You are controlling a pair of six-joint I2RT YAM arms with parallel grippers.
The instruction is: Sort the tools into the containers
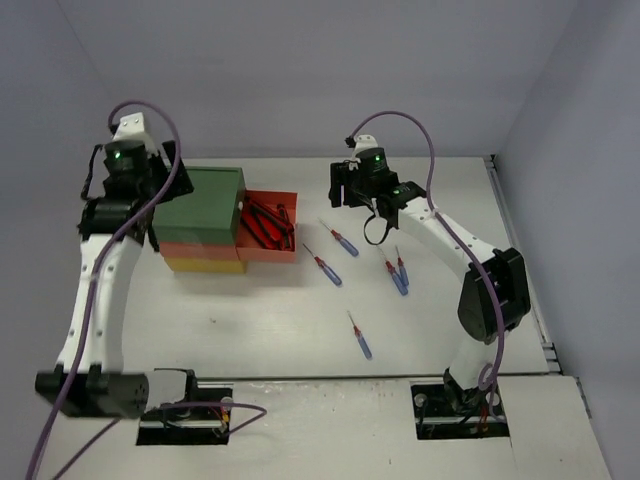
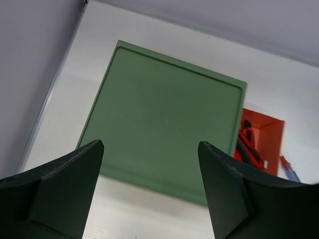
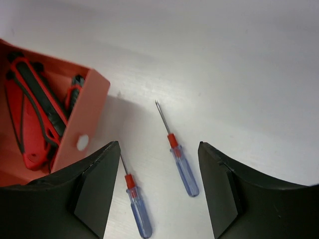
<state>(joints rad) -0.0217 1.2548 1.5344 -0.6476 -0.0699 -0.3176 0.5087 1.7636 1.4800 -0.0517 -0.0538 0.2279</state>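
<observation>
From above we cannot see either pair of jaws, because each wrist and its camera cover them. The wrist views settle it. The left gripper hangs over the cabinet's green top, fingers spread wide with nothing between them. The right gripper hovers over the table, fingers also apart and holding nothing.

Only the top view takes in all five screwdrivers, scattered on the table to the right of the cabinet. Two of them lie so close that we cannot tell whether they touch. The right wrist view catches just two: one between the fingers and one beside the left finger, its handle nearly reaching the bottom edge.

The orange-red drawer juts out to the right and holds the red-and-black utility knives. The right wrist view cuts it off at the left edge. In the left wrist view it is a strip past the green top, partly behind a finger. The green level and the yellow drawer show only their outsides, so we cannot see what they hold. The yellow one appears only from above
</observation>
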